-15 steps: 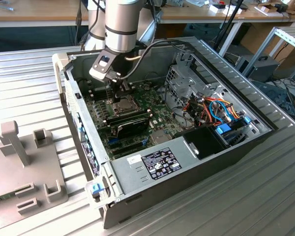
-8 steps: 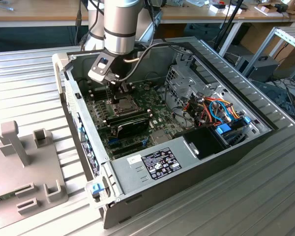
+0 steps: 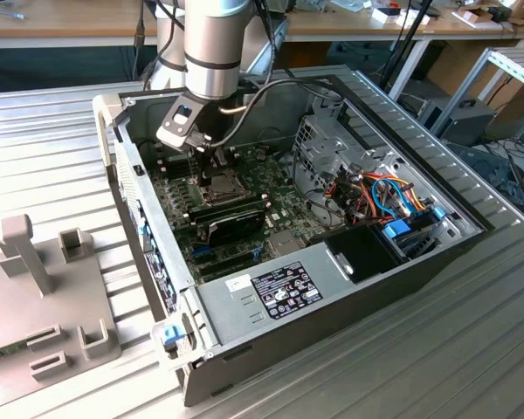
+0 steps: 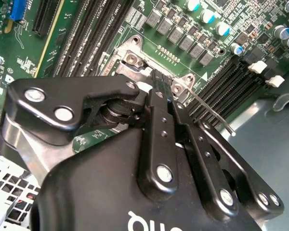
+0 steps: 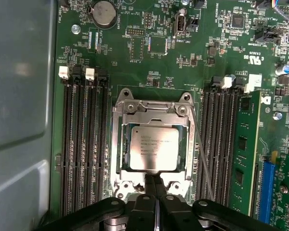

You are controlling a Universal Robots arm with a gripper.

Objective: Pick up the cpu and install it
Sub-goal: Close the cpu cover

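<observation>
My gripper (image 5: 154,183) is pinched narrow, holding nothing, tips over the socket frame (image 5: 116,159) edge; the cpu (image 5: 153,148) lies flat inside that frame, just beyond me.

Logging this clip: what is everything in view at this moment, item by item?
cpu: one, silvery-grey, seated inside the socket frame.
socket frame: one, bare metal, around the cpu.
lever: one, thin wire, beside the socket frame.
motherboard: one, green, on the case floor.
memory slots: two banks, black, flanking the socket frame.
coin battery: one, silver, on the motherboard.
computer case: one, grey, open, on the table.
cables: a bundle, orange and blue, inside the case.
table: one, ribbed metal, under the case.
fixture: one, grey, at the exterior view's left.
arm: one, silver-grey, reaching into the case.
gripper: one, black, shut, tips at the socket frame's edge.
</observation>
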